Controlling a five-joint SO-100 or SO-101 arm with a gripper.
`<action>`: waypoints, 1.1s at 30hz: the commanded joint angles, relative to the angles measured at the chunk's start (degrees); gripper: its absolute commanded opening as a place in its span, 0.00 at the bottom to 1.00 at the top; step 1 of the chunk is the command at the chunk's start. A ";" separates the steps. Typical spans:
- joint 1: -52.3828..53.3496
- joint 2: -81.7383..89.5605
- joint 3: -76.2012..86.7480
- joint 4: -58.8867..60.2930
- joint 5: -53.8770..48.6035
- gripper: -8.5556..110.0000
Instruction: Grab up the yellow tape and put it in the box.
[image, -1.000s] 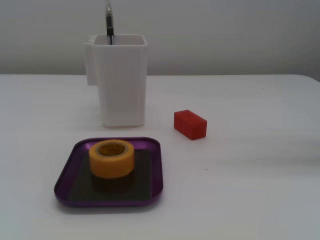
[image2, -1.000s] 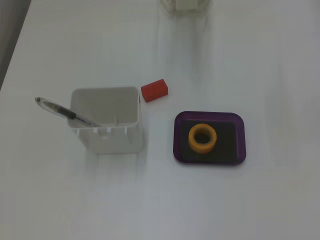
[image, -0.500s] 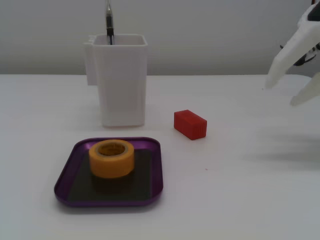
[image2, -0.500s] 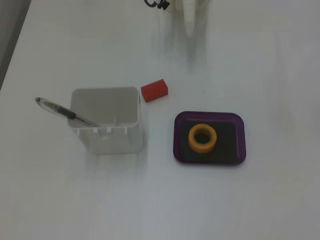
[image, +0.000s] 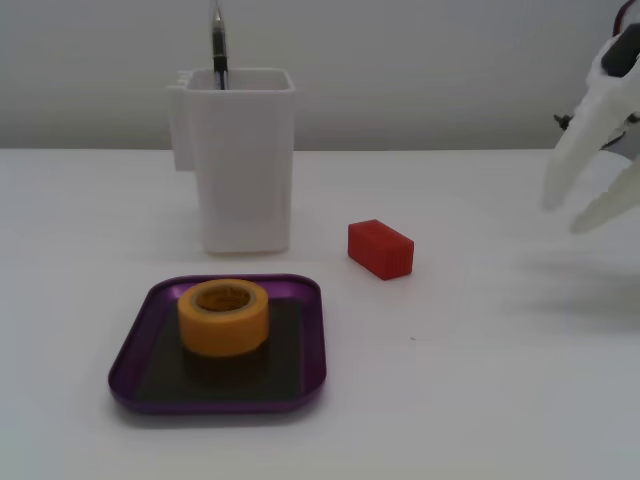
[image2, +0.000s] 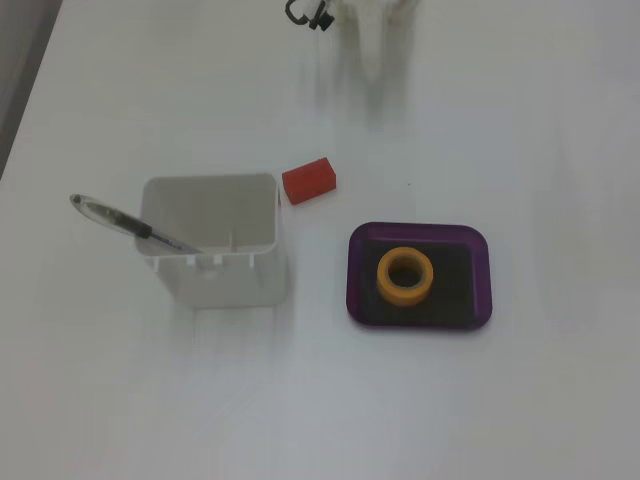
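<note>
The yellow tape (image: 224, 316) lies flat, hollow core up, inside the purple box (image: 304, 340) at the front left of the table; it shows the same way in the other fixed view (image2: 405, 275), resting on the dark bottom of the box (image2: 481, 270). My white gripper (image: 566, 216) hangs above the table at the far right, well away from the box. Its two fingers are spread apart and hold nothing. In the other fixed view the gripper (image2: 380, 20) is only faintly visible at the top edge.
A tall white square container (image: 243, 165) with a pen (image2: 130, 225) in it stands behind the box. A red rectangular block (image: 381, 248) lies on the table between the container and the gripper. The tabletop is white.
</note>
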 joint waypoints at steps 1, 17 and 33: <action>2.81 3.16 1.67 0.18 0.18 0.07; 4.31 3.16 6.33 -1.49 0.09 0.07; 3.69 3.16 16.88 -5.10 0.70 0.07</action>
